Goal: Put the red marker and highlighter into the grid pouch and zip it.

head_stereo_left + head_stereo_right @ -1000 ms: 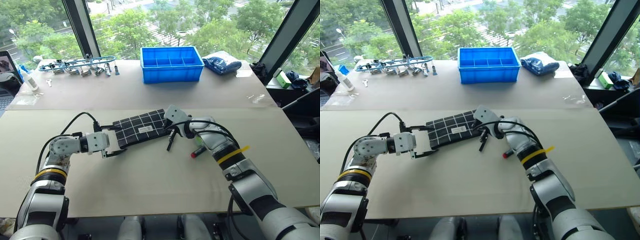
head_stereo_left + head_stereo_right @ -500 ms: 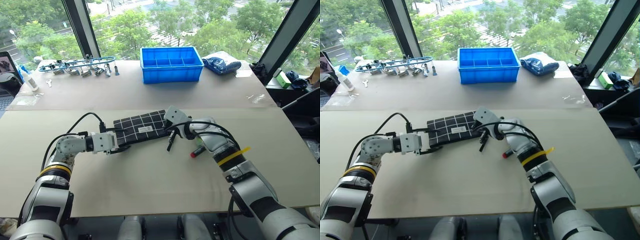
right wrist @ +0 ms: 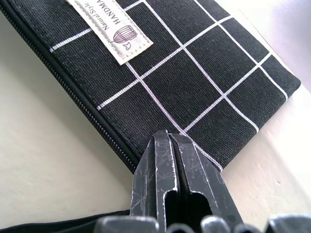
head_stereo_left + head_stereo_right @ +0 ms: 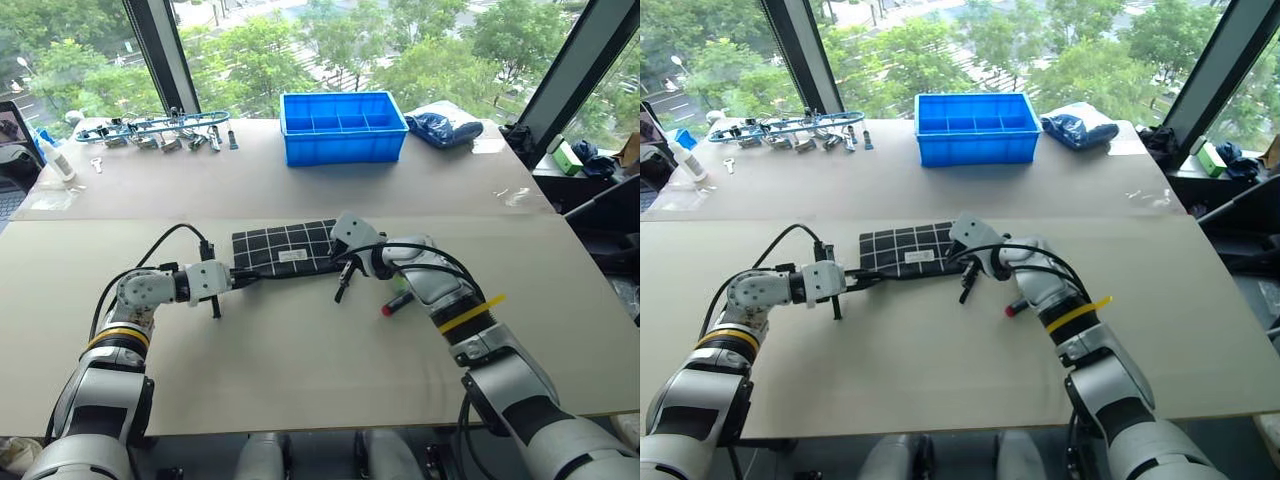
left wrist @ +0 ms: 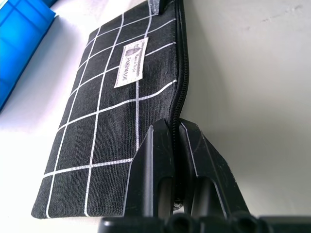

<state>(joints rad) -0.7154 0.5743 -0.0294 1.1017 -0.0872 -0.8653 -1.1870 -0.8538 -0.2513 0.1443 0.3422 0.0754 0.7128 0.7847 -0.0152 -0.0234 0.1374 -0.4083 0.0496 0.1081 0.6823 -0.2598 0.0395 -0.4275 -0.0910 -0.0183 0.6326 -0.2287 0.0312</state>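
The grid pouch (image 4: 285,250) is a flat black fabric rectangle with thin white grid lines and a small white label, lying mid-table at 6 o'clock from the blue bin (image 4: 343,127). The left gripper (image 5: 174,127) is pinched tight on its zipper edge, while the right gripper (image 3: 168,137) has its fingers together at the pouch's other end, not visibly gripping anything. The red marker (image 4: 396,302) sits on the table at about 4 o'clock from the pouch, partly tucked under the right arm.

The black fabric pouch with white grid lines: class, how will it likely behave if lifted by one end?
The black fabric pouch with white grid lines lies flat and thin, so it probably sags, being soft cloth. It looks unfilled, so likely light. Flat-sided, it shouldn't roll.
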